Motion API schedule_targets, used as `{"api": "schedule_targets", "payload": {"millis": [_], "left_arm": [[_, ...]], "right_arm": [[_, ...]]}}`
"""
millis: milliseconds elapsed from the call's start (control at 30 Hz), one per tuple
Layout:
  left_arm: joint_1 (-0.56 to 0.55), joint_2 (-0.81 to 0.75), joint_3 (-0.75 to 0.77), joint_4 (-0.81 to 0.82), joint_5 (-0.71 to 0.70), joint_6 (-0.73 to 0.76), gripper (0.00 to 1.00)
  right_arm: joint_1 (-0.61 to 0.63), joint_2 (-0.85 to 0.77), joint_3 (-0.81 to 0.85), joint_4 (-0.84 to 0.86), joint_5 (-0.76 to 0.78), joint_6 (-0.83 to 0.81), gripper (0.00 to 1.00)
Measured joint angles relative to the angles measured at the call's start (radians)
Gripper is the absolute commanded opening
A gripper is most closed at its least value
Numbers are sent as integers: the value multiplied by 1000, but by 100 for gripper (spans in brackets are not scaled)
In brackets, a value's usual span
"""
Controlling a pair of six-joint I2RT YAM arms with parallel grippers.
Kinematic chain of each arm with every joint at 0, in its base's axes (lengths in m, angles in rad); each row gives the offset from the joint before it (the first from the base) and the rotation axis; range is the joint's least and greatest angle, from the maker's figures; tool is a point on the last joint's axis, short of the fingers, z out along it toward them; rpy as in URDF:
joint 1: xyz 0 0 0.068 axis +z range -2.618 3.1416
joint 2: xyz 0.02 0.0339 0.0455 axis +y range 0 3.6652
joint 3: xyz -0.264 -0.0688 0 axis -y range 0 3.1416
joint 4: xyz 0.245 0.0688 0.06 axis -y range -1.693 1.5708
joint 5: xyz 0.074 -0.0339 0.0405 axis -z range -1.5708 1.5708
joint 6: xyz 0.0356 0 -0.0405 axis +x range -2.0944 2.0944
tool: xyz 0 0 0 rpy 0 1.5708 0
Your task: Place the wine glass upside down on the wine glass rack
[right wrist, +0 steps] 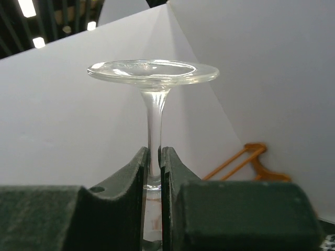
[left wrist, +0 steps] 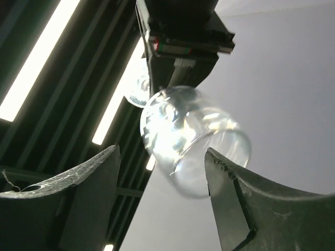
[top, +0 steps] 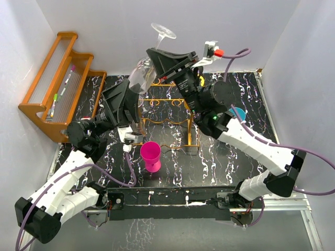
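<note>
The right gripper (right wrist: 154,157) pinches the stem of the wine glass (right wrist: 153,112), foot up. The bowl hangs below it, just beyond the parted jaws of the left gripper (left wrist: 161,157). I'd clear those jaws, then lower gently onto the wine glass rack (top: 165,123) underneath.

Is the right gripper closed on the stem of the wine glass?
Yes, the right gripper pinches the wine glass by its thin stem, below the round foot.

Marbled table (top: 230,167) bears wine glass rack (top: 167,123), pink cup (top: 151,155), perhaps blue bowl (top: 239,112).
</note>
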Motion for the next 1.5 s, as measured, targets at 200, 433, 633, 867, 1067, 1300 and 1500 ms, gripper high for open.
{"api": "schedule_targets", "payload": {"millis": [200, 433, 633, 867, 1067, 1300, 1500], "left_arm": [[-1, -68, -2, -123, -85, -23, 75], [-1, -182, 37, -383, -285, -161, 85], [-1, -182, 259, -711, -488, -331, 97], [2, -1, 678, -1093, -851, -621, 97], [63, 146, 916, -1420, -1051, -834, 97], [199, 202, 994, -1722, -990, -1012, 97], [249, 167, 934, -1821, -946, -1074, 97]], "right_arm": [[-90, -87, 28, -227, 32, -158, 8], [-109, -345, -27, -483, 43, -306, 8], [-109, -580, -208, -671, 22, -316, 8], [-109, -737, -541, -846, 23, -287, 8], [-109, -685, -584, -887, 32, -289, 8], [-109, -653, -586, -853, 52, -308, 8], [-109, -660, -647, -786, 85, -309, 8]]}}
